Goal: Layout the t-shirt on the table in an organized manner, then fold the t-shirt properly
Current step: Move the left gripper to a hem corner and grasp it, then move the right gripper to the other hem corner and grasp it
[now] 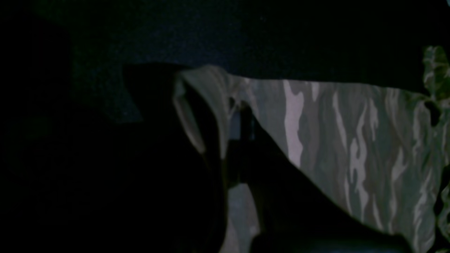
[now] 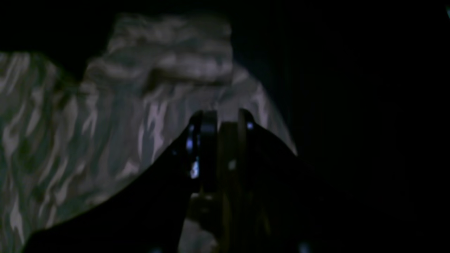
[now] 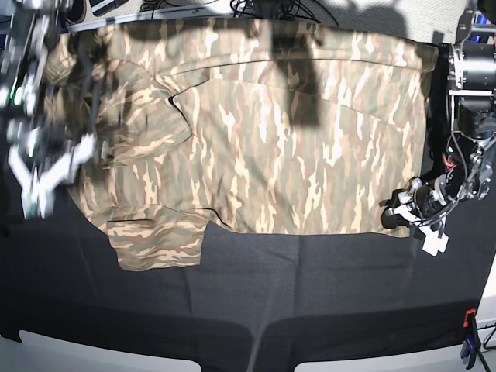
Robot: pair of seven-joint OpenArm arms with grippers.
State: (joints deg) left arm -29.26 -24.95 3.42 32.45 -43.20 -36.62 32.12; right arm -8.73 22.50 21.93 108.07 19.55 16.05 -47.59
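Black cloth covers the table [image 3: 256, 294], where the left gripper [image 3: 399, 213] has pinched shut on the near hem corner of the t-shirt [image 3: 287, 132]; the right gripper [image 3: 46, 167] moves above the shoulder end. Spread fairly flat, the shirt looks laid out, with the far side already folded in.

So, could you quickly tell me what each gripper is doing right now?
Left gripper: shut on the t-shirt, at its corner.
Right gripper: part open above the t-shirt; a grip cannot be told.
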